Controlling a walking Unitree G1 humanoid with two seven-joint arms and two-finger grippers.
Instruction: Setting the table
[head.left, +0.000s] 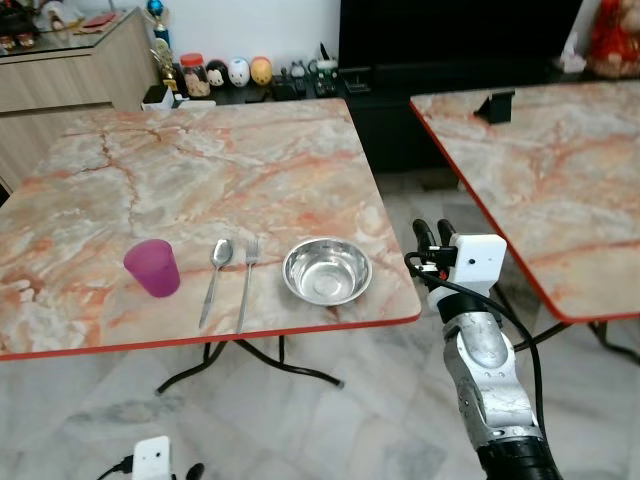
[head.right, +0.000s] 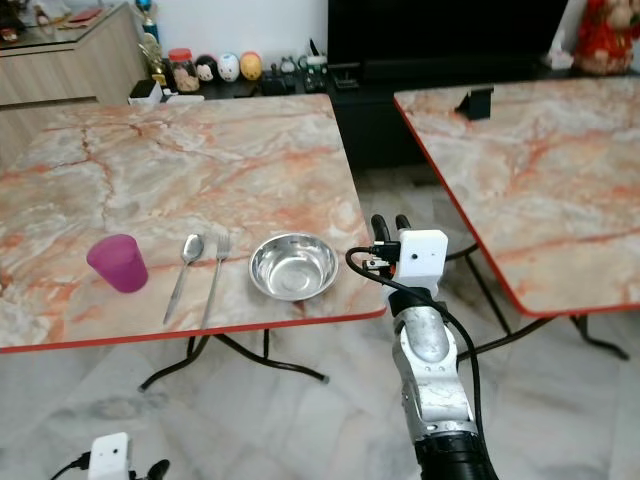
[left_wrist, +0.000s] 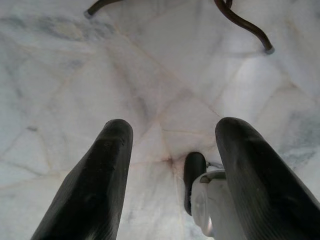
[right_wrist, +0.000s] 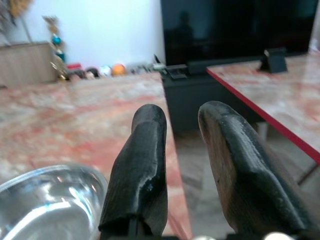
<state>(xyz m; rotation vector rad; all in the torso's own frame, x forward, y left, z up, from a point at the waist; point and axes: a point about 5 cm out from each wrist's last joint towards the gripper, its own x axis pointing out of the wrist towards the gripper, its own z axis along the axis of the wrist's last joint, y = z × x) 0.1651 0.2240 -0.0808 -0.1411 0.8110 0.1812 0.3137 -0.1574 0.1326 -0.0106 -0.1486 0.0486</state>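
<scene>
- A marble-patterned table (head.left: 200, 170) with a red edge stands in front of the robot, on black curved legs over a pale marble floor (head.left: 330, 430).
- Four things lie in a row along the table's near edge. From the robot's left they are a purple cup (head.left: 152, 267), a spoon (head.left: 216, 277), a fork (head.left: 247, 280) and a steel bowl (head.left: 327, 270).
- The cup stands upright. The spoon and fork lie just beside each other, handles pointing toward the robot, well clear of the cup and near the bowl.
- The bowl sits close to the table's near right corner and holds nothing.
- The right gripper (head.left: 432, 235) is raised just past that corner, beside the bowl and not touching it. Its two black fingers (right_wrist: 142, 170) point up and forward, slightly apart with a narrow gap, and hold nothing.
- The left gripper (left_wrist: 172, 165) hangs low by the robot's side, pointing down at the floor. Its fingers (left_wrist: 95, 185) are spread wide and hold nothing.
- A second table (head.left: 560, 180) of the same pattern stands to the right, with a small black stand (head.left: 495, 106) on its far side.
- Behind the tables are a dark television unit (head.left: 450, 40), a wooden sideboard (head.left: 70, 80) and a row of small ornaments (head.left: 225, 72) against the wall.
</scene>
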